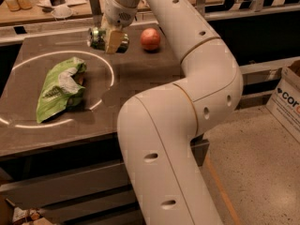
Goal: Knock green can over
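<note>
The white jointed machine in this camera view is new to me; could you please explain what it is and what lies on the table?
It is a mobile robot's single arm, made of thick white segments. The one camera looks down along it from above; where the camera is mounted is not clear. The arm reaches across a dark table and ends in a gripper at the far side. Right at the gripper is the green can, a small dark drink can that seems to lie sideways. It is held above the table. To the can's right sits a red apple. Nearer the camera lies a crumpled light green snack bag, inside a ring of light. A cardboard box stands on the floor at the right.
</note>
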You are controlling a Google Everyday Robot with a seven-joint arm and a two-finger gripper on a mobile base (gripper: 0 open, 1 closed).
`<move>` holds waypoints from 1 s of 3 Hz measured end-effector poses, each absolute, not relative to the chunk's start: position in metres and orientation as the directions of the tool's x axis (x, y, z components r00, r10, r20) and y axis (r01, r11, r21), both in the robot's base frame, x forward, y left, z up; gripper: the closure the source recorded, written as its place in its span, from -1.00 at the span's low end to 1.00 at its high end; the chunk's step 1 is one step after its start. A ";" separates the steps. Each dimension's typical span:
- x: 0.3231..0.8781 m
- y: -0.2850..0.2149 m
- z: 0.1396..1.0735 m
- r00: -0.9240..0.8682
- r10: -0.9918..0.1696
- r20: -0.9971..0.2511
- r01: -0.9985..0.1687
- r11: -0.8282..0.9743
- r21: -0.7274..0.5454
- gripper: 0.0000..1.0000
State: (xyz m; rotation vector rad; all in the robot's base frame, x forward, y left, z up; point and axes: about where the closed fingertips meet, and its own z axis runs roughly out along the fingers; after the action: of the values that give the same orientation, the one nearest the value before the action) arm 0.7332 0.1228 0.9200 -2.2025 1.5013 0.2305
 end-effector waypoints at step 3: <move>0.721 0.130 0.873 0.381 -0.845 -0.375 -0.925 -0.351 -0.149 0.01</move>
State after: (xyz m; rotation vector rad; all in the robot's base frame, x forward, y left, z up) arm 0.7214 0.1302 0.8731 -2.3113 1.5458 0.3326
